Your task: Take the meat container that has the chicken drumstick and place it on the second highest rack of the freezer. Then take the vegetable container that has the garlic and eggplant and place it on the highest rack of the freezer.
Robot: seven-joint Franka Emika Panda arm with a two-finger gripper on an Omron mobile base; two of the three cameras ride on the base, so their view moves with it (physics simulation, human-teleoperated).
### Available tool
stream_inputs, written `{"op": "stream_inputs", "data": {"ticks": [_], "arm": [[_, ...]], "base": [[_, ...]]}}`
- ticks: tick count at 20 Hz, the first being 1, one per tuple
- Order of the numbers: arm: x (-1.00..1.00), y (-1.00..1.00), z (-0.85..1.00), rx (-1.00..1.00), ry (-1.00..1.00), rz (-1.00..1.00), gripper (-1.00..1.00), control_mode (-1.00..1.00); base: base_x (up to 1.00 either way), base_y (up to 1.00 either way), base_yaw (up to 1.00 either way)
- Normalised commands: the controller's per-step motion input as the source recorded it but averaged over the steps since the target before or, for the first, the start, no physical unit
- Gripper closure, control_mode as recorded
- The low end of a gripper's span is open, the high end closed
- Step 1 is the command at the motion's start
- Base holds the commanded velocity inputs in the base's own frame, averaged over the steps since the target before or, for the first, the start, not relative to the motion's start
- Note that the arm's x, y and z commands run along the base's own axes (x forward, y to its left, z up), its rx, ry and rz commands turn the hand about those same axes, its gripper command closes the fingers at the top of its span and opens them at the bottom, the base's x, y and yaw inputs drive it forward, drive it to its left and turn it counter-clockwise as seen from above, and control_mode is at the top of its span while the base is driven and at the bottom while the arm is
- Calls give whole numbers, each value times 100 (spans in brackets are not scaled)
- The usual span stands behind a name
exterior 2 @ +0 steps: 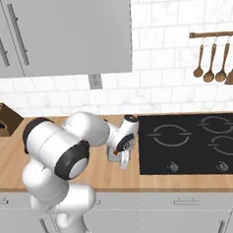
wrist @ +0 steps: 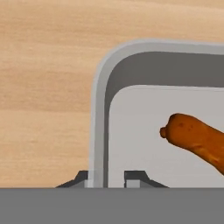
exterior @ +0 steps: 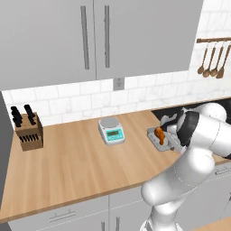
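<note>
The meat container [wrist: 99, 109] is a shallow grey tray on the wooden counter, with the orange-brown chicken drumstick [wrist: 197, 138] lying inside it. My gripper [wrist: 107, 178] is open around the tray's rim, one fingertip [wrist: 82, 177] outside the wall and the other inside. From the left base view the tray [exterior: 151, 133] and drumstick [exterior: 159, 134] sit on the counter next to the cooktop, partly covered by my arm. In the right base view my hand [exterior 2: 124, 146] points down at the counter and hides the tray. The freezer and the vegetable container are out of view.
A kitchen scale [exterior: 111, 130] stands left of the tray and a knife block [exterior: 29, 131] at the counter's far left. The black cooktop [exterior 2: 189, 143] lies to the right. Wooden utensils [exterior 2: 215, 57] hang on the wall, with grey wall cabinets [exterior: 94, 36] overhead.
</note>
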Motion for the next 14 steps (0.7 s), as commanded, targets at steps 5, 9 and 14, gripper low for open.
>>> {"op": "stream_inputs", "data": {"ticks": [5,9,14], "arm": [[1,0,-1,0,4,0,100,-100],[0,0,0,0,-5,0,100,-100],[-15,9,43,0,-15,-1,100,-100]], "base": [[0,0,0],[0,0,0],[0,0,0]]}}
